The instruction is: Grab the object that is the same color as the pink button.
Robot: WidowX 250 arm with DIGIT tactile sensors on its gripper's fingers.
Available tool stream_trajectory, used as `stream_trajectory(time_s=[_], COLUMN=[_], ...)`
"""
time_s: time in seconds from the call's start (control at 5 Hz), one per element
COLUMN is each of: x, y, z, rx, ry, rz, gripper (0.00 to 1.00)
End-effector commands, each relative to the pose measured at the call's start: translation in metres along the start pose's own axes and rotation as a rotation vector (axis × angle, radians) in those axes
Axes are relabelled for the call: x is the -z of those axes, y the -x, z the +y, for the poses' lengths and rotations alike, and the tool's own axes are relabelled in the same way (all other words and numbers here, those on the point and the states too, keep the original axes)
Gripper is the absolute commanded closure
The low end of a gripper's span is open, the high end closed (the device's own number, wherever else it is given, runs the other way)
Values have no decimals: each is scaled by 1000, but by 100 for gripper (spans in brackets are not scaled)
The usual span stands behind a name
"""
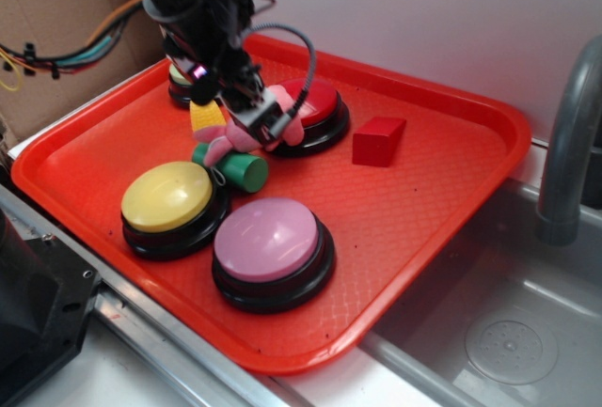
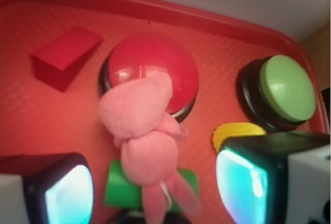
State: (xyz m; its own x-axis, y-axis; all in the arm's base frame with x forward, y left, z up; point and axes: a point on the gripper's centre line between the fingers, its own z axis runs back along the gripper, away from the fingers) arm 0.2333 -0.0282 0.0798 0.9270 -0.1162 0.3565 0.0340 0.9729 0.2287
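Note:
The pink plush toy (image 2: 147,131) lies on the tray, its head against the red button (image 2: 155,69) and its legs over a green cylinder (image 2: 121,188). In the exterior view only bits of the plush (image 1: 281,103) show behind the fingers. My gripper (image 2: 155,188) is open, low over the plush, with one finger on each side and a gap on both sides. In the exterior view the gripper (image 1: 243,123) hangs over the tray's middle back. The pink button (image 1: 268,238) stands at the tray's front, apart from the gripper.
On the red tray (image 1: 423,210): a yellow button (image 1: 169,198) front left, a green button (image 2: 287,87) at the back, yellow corn (image 2: 238,131) by my right finger, a red block (image 1: 378,140). A sink (image 1: 508,332) and faucet (image 1: 569,144) are at the right.

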Motion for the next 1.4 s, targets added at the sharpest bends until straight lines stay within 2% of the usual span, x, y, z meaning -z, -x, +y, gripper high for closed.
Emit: stream_trajectory(time_s=[0.0, 0.2, 0.4, 0.6, 0.8, 1.0, 1.2], x=[28, 37, 39, 35, 17, -10, -44], y=[-13, -13, -12, -12, -16, -29, -34], z=[3, 3, 4, 5, 17, 40, 60], rx=[7, 17, 3, -11, -106, -192, -273], ry=[-53, -40, -46, -41, -41, 82, 173], rz=[-27, -6, -7, -13, 24, 133, 159], gripper=[0, 0, 33, 100, 100, 100, 100])
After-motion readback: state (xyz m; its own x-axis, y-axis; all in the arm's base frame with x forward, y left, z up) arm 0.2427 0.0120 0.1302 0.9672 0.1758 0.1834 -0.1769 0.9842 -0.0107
